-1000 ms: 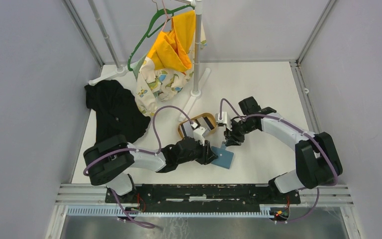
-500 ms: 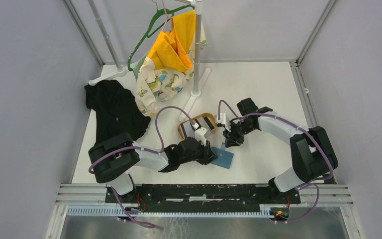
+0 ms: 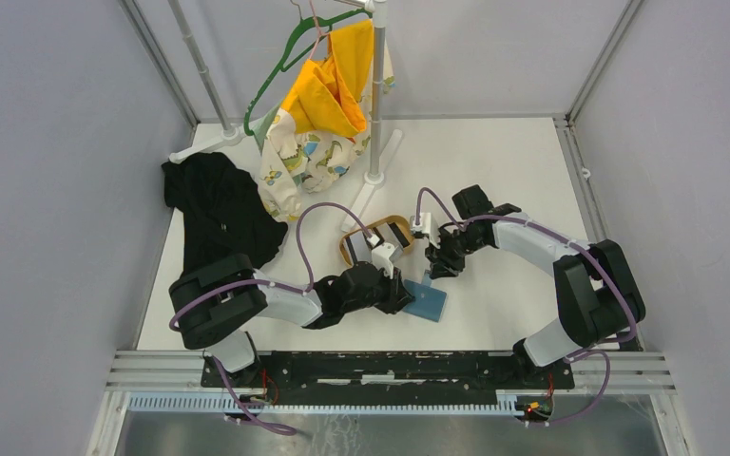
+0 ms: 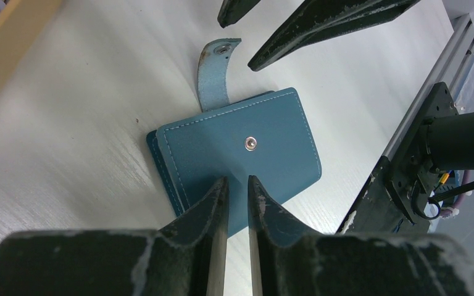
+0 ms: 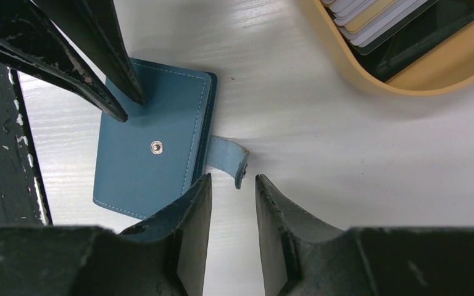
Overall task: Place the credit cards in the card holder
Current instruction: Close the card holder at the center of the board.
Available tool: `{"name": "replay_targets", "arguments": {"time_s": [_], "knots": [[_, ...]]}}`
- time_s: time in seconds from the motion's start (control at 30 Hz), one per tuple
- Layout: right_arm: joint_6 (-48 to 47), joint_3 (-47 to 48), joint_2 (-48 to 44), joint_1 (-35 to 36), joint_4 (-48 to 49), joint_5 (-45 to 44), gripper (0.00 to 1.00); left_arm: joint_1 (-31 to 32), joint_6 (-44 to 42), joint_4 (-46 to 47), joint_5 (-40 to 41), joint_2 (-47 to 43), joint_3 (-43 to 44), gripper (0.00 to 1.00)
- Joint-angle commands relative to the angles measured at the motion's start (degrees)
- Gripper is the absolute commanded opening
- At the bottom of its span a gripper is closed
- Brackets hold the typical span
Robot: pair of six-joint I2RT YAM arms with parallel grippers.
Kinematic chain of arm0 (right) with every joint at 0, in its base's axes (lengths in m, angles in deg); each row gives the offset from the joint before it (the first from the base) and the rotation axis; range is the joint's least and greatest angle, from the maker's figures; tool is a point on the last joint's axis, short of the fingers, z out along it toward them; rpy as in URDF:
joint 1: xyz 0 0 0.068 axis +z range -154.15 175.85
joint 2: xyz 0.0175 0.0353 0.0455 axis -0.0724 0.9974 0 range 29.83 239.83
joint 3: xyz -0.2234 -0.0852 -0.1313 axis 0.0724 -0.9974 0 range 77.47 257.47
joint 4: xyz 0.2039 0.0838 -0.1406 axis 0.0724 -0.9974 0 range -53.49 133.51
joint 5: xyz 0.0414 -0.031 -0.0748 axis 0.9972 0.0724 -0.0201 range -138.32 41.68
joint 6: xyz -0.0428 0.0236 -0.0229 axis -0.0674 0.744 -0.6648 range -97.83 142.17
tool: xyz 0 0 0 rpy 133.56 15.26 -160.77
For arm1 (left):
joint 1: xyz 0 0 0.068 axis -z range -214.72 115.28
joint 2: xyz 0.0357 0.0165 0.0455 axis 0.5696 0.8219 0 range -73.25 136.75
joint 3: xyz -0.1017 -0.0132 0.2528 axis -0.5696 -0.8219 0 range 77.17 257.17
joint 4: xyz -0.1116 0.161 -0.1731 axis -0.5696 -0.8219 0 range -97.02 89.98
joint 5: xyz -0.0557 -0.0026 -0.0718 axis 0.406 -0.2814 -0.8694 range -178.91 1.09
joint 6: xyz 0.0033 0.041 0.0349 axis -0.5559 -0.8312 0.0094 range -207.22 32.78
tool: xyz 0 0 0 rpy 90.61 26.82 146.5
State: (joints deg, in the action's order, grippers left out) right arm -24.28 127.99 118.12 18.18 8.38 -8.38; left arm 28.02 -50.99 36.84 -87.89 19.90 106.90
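Note:
The teal card holder (image 3: 429, 303) lies closed on the white table, its snap tab (image 5: 229, 157) unfastened and curling up. My left gripper (image 4: 237, 180) is nearly shut, its tips down on the holder's cover (image 4: 247, 132) near the snap stud. My right gripper (image 5: 234, 180) is slightly open, and the tab's end sits just at its fingertips, not clamped. The credit cards (image 5: 376, 17) lie stacked in the tan oval tray (image 5: 407, 80), beyond the holder. In the top view they show as stripes (image 3: 387, 244) inside the tray (image 3: 350, 249).
A clothes stand with a yellow garment (image 3: 328, 85) and a green hanger (image 3: 271, 81) stands at the back. Black cloth (image 3: 219, 214) lies at the left. The metal rail at the table's near edge (image 4: 419, 117) is close to the holder.
My right gripper has shifted a little left, closer to the holder's tab. The left gripper and the holder have stayed in place.

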Motion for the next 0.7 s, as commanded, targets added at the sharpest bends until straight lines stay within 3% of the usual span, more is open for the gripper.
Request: {"name": "replay_targets", "arguments": {"time_s": [0.0,0.27,0.67], "knots": [[1.78,0.89,-0.69,-0.21,2.68,-0.18,0.38,0.02,-1.42,2.34,1.09,0.06,0.59,0.24],[2.51,1.33,0.49,-0.23,2.88,-0.13,0.30,0.08,-1.44,2.51,1.08,0.12,0.53,0.23],[1.81,2.04,0.10,-0.27,1.21,1.09,0.00,0.06,-1.29,2.77,1.32,0.21,0.37,0.23]]}}
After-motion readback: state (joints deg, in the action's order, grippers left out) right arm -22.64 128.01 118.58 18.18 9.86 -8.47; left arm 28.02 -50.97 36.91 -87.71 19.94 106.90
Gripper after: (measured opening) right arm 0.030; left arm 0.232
